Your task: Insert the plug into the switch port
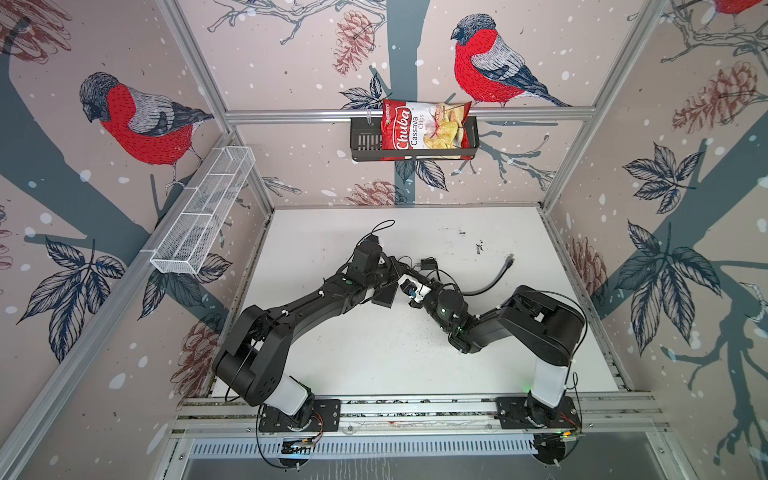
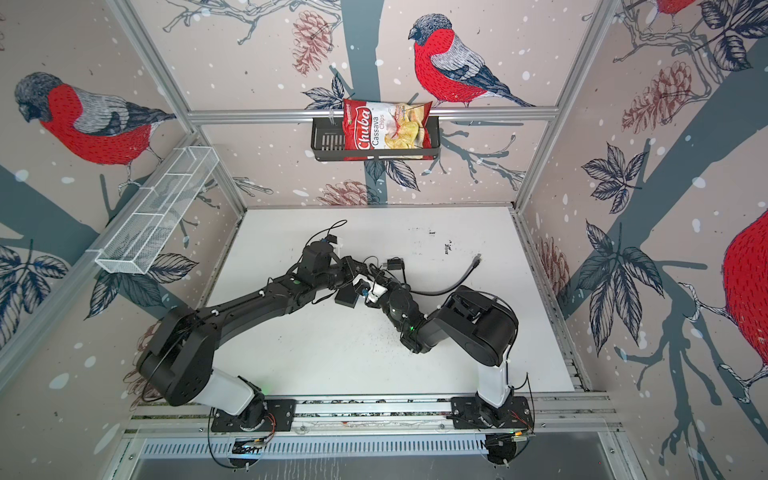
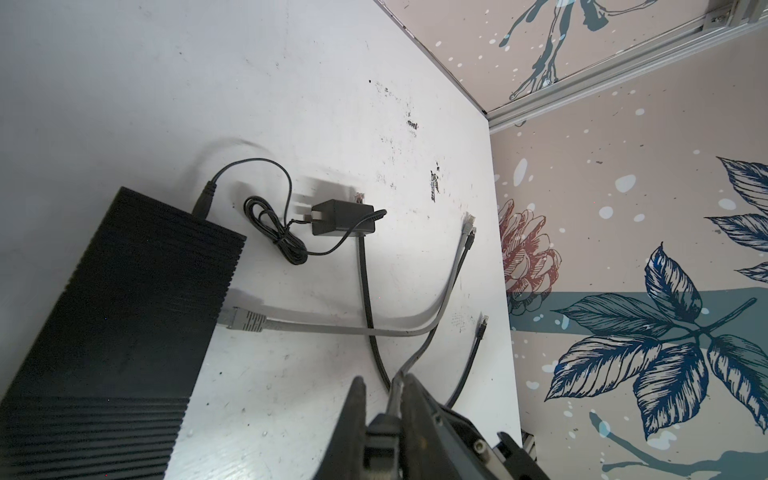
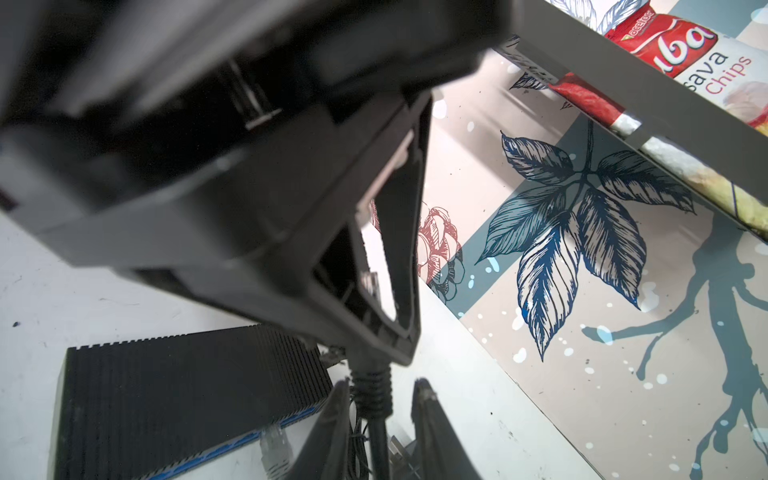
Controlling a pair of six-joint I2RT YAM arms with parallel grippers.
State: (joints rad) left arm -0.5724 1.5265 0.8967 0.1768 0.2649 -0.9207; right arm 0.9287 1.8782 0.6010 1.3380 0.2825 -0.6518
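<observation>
Your switch point(image 4: 187, 386) lies flat on the table, just below both pincers. Its blue port face runs along its long side and is turned toward the right gripper point(image 4: 382, 384), which I judge the nearer arm. That pincer stands partly open astride a black ribbed cable boot point(image 4: 370, 399), not clamped. The left gripper point(image 3: 383, 380) is closed on a black cable's plug end.

Only the red bag point(image 1: 424, 124) point(image 2: 384, 131) in the black basket point(image 1: 363, 141) carries readable print: "Chuba Cassava Chips" in both top views. The right wrist view catches the bag point(image 4: 685, 50) partly, reading "sava Chips".
</observation>
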